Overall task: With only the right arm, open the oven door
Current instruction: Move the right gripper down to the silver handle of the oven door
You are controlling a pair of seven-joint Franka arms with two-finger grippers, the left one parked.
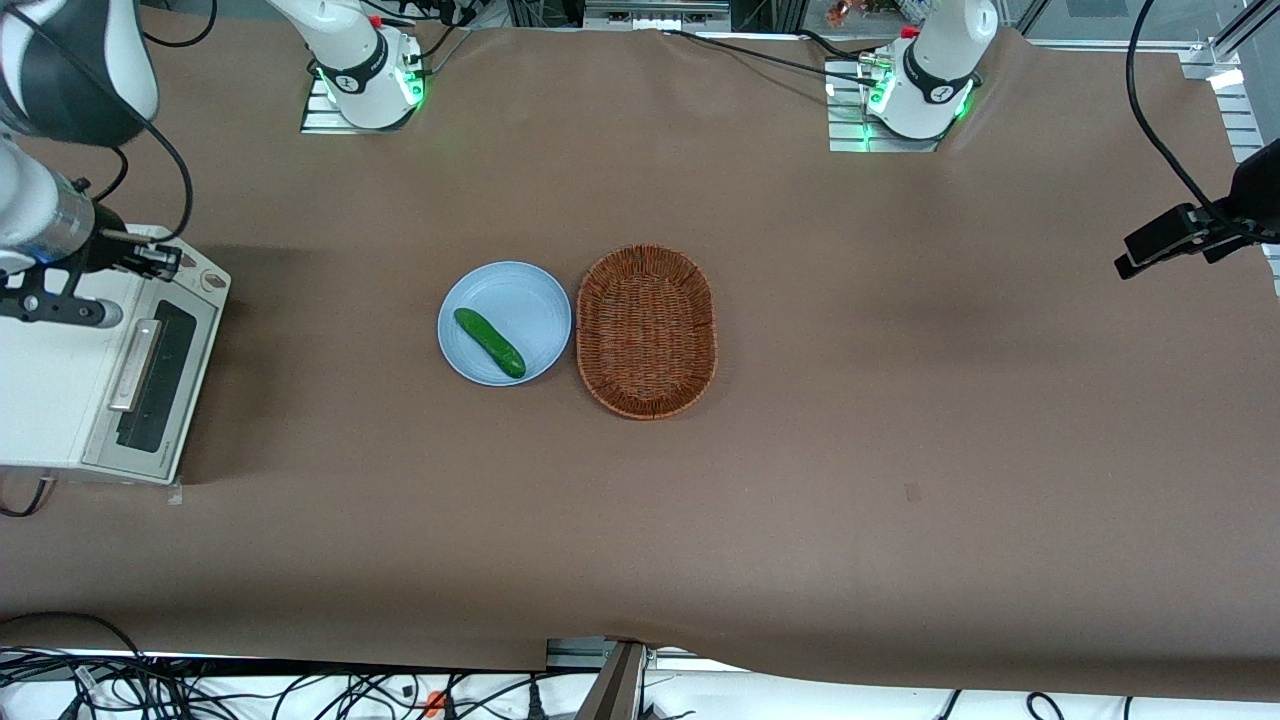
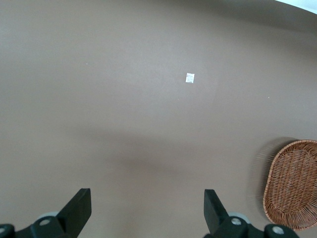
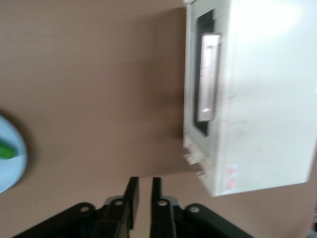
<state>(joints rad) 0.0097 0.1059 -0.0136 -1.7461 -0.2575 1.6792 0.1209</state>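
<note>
Because the gripper hangs above the oven with its fingers nearly closed and holding nothing, the thin silver handle could be missed or slip out if the jaws do not open first; this is a judgement. The oven door is still shut, at the working arm's end of the table, at about nine o'clock from the plate. The door is flat metal with dark glass and probably smooth. The plate is round, pale blue, with a green cucumber; the oval basket is woven.
</note>
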